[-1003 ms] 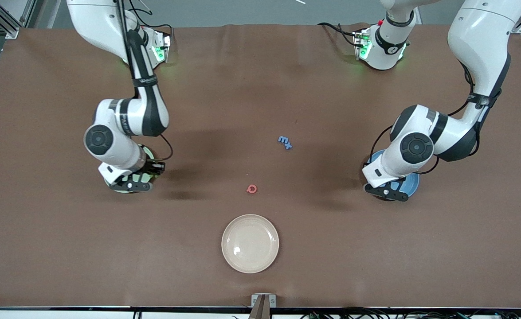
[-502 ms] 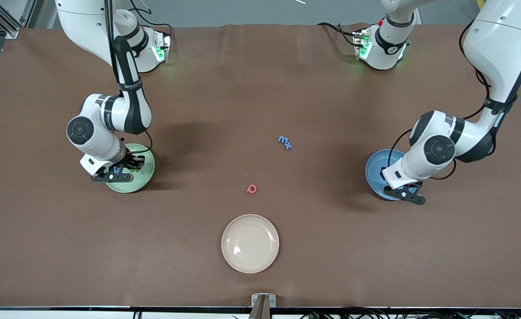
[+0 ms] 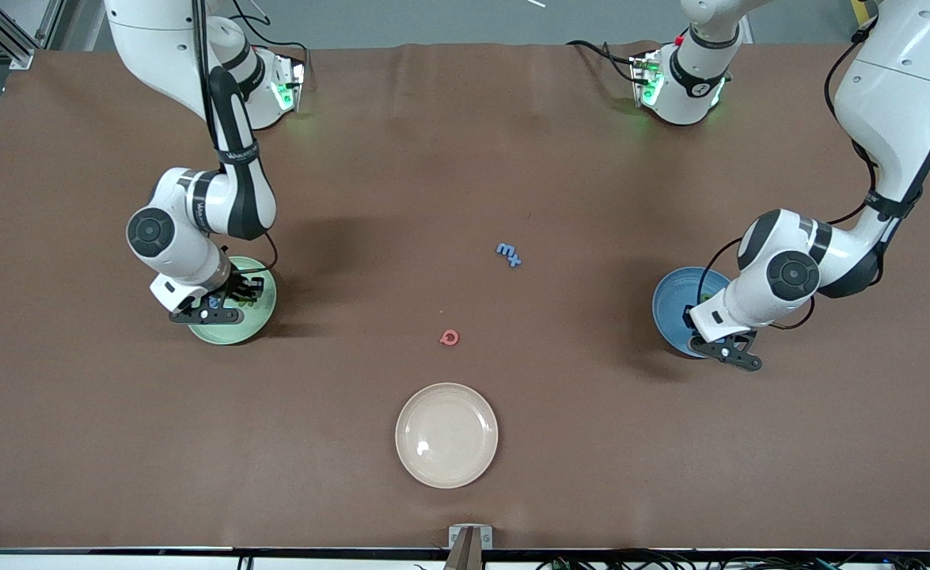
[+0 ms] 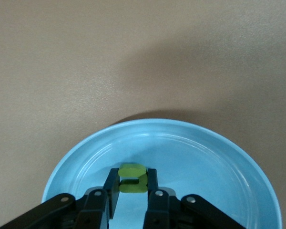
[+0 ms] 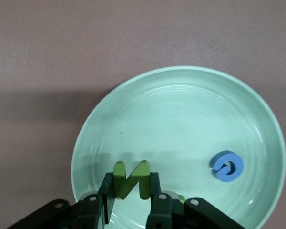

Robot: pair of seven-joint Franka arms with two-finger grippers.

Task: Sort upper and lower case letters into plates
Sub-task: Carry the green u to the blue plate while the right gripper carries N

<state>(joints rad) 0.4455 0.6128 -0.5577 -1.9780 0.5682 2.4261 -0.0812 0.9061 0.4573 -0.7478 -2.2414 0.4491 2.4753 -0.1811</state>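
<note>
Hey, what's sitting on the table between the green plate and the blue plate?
In the front view, the stretch between the green plate and the blue plate holds two small blue letters and a red letter.

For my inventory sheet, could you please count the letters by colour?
Blue letters: 3, two together on the table, one in the green plate.
Green letters: 3, one in the left gripper over the blue plate, one in the right gripper over the green plate, one partly hidden in the green plate.
Red letters: 1, on the table.
Total: 7
</note>
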